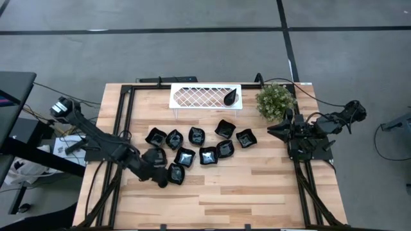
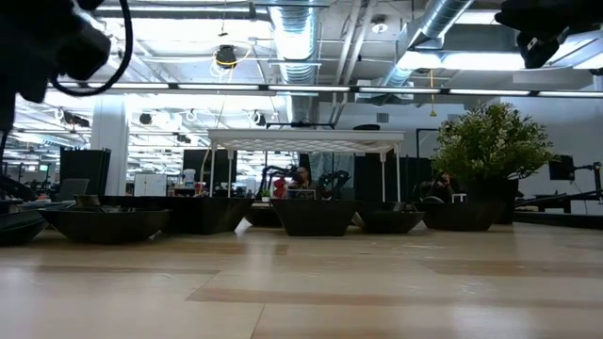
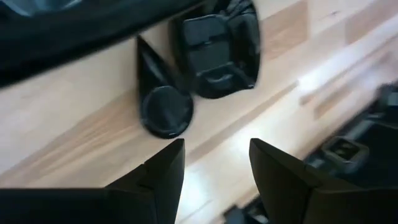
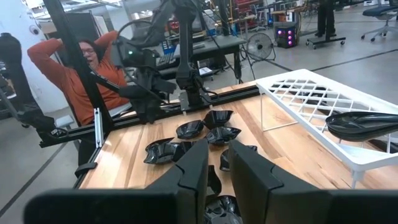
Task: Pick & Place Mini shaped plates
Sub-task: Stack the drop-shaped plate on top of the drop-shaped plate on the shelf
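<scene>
Left claw (image 3: 214,168) above teardrop plate (image 3: 163,102)

Left gripper (image 1: 166,177) hides part of a small glossy black dish (image 1: 176,174) in high view. Its wrist view blurred; teardrop-shaped black dish (image 3: 160,102) soft-edged, squarish one (image 3: 217,53) cut by top edge. Low view: leftmost dish (image 2: 17,224) cropped. Right wrist view: dishes behind dark fingers (image 4: 245,168) partly hidden.

An industrial robotics lab or open workshop hall is shown; exposed silver ducting (image 2: 300,38) and strip lights are seen under a high ceiling; a grey concrete floor (image 1: 192,58) marked with dark lines surrounds the wooden table (image 1: 257,186), which is framed by black rails; further robot arms (image 4: 180,43), a floor fan (image 4: 259,45) and a seated person (image 4: 81,74) are visible beyond.
</scene>
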You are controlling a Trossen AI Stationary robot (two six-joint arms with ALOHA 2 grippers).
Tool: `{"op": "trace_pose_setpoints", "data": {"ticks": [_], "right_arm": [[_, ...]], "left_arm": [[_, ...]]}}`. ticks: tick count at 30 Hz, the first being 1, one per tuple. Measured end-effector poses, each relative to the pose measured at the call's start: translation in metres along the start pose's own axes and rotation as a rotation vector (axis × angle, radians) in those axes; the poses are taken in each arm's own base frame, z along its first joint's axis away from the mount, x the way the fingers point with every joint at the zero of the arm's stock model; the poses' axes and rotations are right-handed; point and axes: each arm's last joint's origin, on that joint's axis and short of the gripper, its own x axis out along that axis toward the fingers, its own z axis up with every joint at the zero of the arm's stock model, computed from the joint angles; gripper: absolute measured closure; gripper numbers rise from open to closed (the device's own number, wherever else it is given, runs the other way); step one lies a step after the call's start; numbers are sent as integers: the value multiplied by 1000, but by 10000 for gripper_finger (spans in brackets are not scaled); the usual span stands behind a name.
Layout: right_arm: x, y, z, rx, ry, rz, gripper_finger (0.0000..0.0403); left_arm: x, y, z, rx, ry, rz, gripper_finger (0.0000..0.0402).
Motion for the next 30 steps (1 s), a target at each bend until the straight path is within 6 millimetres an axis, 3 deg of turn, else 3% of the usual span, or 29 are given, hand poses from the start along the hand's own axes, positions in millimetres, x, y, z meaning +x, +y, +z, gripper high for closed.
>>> {"op": "trace_pose_setpoints", "data": {"ticks": [4,12,30], "right_arm": [[0,0,0,0,0,0,343],[0,0,0,-1,1,0,343],[0,0,-1,-8,12,-3,343]], "left_arm": [[2,-4,-5,31,-16,115,219],[17,-16,-9,60,-26,164,219],[37,-8,-7,86,-102,296,219]]}}
